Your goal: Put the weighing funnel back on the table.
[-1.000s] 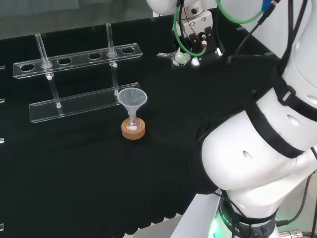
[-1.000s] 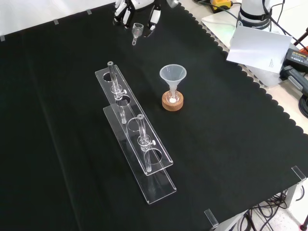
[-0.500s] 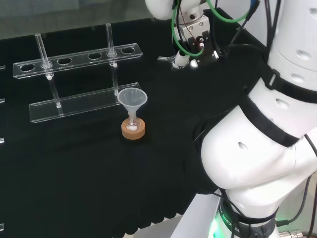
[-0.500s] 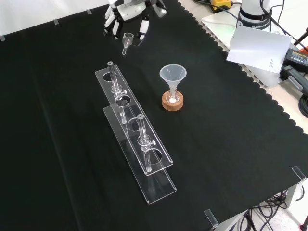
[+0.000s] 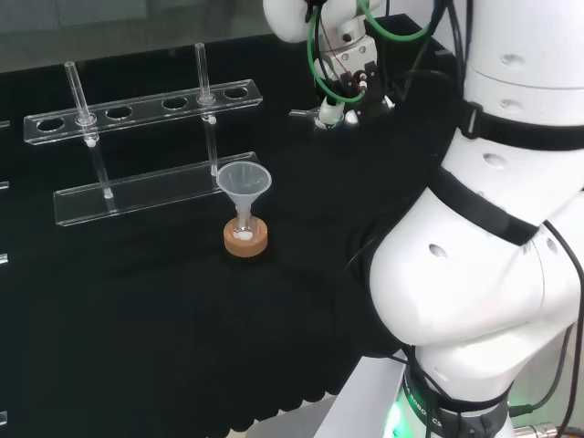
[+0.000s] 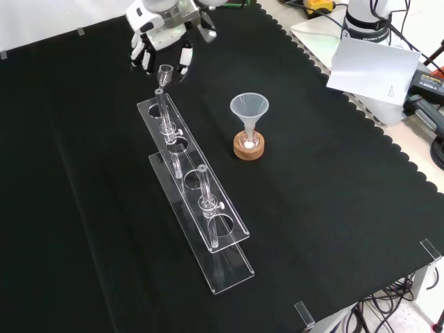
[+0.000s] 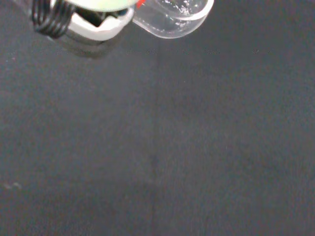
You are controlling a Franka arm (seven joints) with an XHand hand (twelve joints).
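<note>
The weighing funnel (image 6: 165, 73), a small clear scoop with a short stem, hangs above the cloth just beyond the far end of the test tube rack in the front view. The hand (image 6: 161, 41) is shut on it from above, with dark fingers (image 6: 185, 58) reaching down on either side. In the head view the hand (image 5: 345, 80) is at the top centre, and the weighing funnel (image 5: 327, 114) pokes out of it to the left. The wrist view shows the clear weighing funnel (image 7: 173, 15) next to a white part of the hand (image 7: 86, 22), with bare black cloth below.
A clear two-tier test tube rack (image 6: 201, 208) holding no tubes runs down the middle of the front view. To its right stands the big funnel (image 6: 249, 107) in a small flask on a cork ring (image 6: 248, 148). White paper (image 6: 374, 66) lies off the cloth's right edge.
The hand has carried the weighing funnel leftward in the front view, from above open cloth to the far end of the rack. Its hold has not changed.
</note>
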